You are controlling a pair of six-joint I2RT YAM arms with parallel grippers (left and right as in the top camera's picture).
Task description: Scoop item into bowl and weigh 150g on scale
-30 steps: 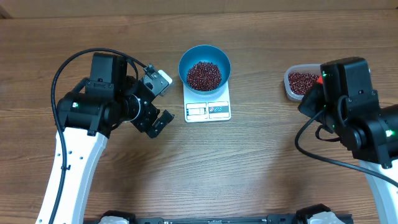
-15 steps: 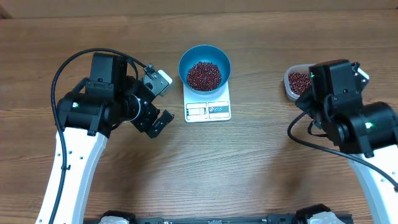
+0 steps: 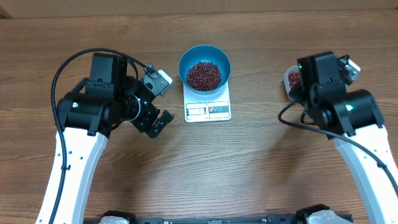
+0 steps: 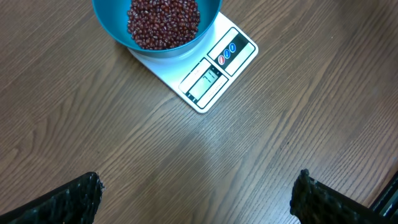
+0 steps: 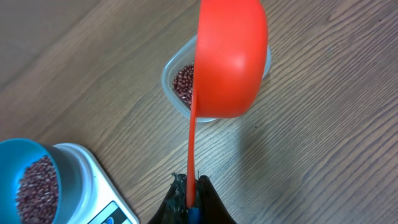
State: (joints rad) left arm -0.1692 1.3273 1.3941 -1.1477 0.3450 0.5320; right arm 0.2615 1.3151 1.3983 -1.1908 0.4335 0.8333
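The blue bowl (image 3: 204,67) stands on the white scale (image 3: 208,109) at centre back and holds a mound of dark red-brown beans (image 3: 204,74). My left gripper (image 3: 160,101) hovers open left of the scale, with nothing between its fingers (image 4: 69,200). My right gripper (image 5: 191,190) is shut on the thin handle of an orange scoop (image 5: 232,62). The scoop's cup hangs over a clear tub (image 5: 176,93) with more beans (image 5: 183,81) in it. Only the cup's outside shows, so its contents are hidden. In the overhead view the right arm (image 3: 326,93) covers most of the tub (image 3: 289,81).
The wooden table (image 3: 249,168) stretches bare in front of the scale and between the arms. A black cable (image 3: 74,59) loops over the left arm. The table's far edge runs just behind the bowl.
The right arm has swung left and toward the back, now covering most of the clear tub. The left arm, bowl and scale have not moved.
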